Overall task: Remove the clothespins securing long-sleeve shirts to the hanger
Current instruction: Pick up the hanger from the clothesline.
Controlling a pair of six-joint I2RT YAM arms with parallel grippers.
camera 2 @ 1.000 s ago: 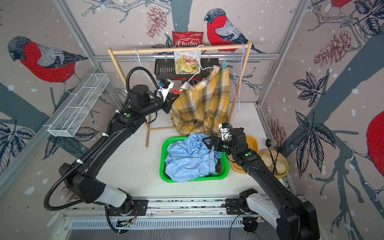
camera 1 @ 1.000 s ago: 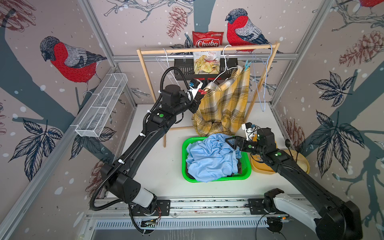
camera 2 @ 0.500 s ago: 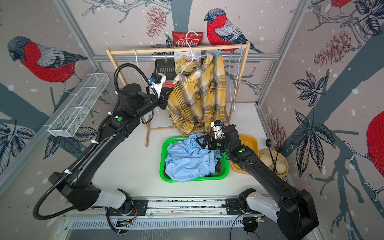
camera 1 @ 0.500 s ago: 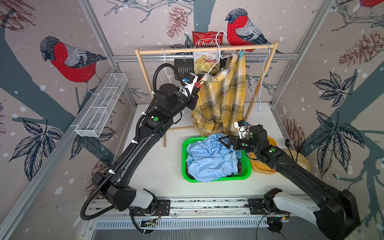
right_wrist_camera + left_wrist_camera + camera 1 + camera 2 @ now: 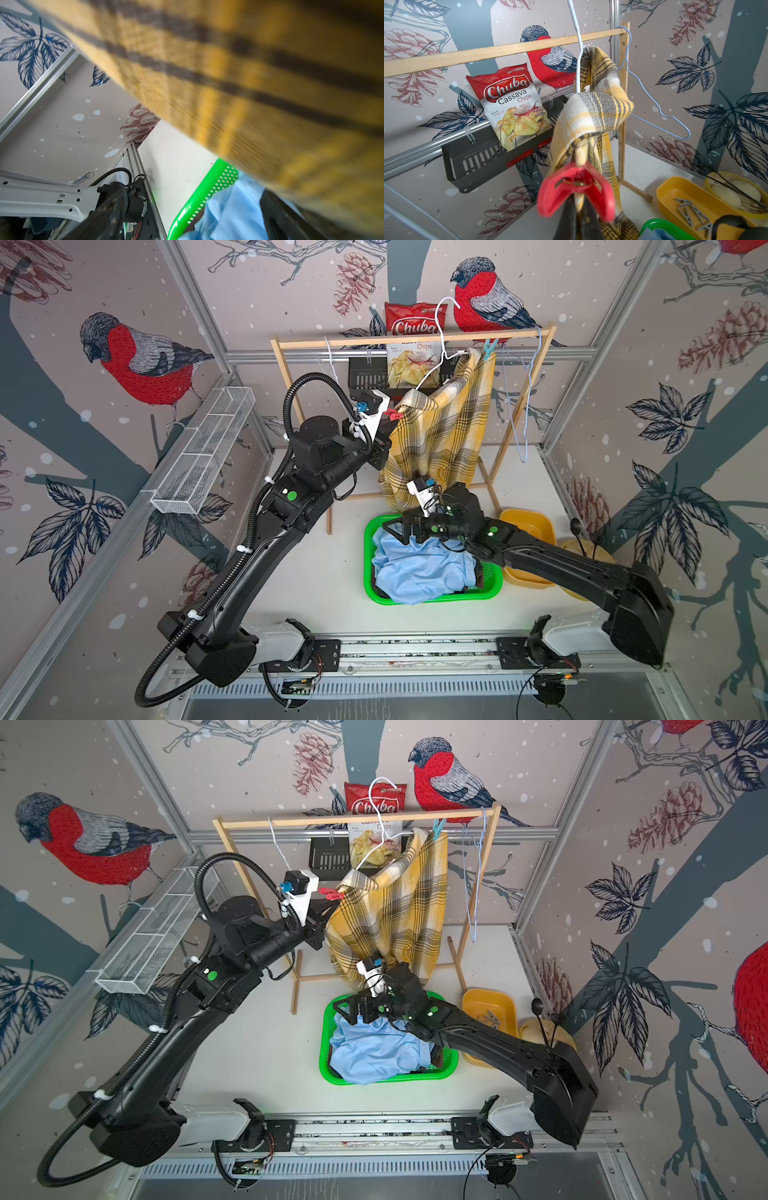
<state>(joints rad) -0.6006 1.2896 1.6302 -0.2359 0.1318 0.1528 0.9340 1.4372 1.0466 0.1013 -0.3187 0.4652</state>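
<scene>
Up close, left pincer (image 5: 578,207) pinching plaid shirt's edge at red clothespin (image 5: 577,173) (grip hidden from top views), right pincer (image 5: 397,529) spread.

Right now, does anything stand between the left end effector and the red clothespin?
Nothing visible does. The left end effector is shut on the plaid shirt's edge, right at the red clothespin clipped to it.

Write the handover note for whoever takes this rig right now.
Left gripper: shut on the yellow plaid shirt's edge, by the red clothespin that bites it.
Right gripper: open, empty, over the green basket.
Done: light blue shirt in the basket; clear clothespins in the yellow tray.
To do: free the red one, then the light blue clothespin near the wooden rail.
</scene>
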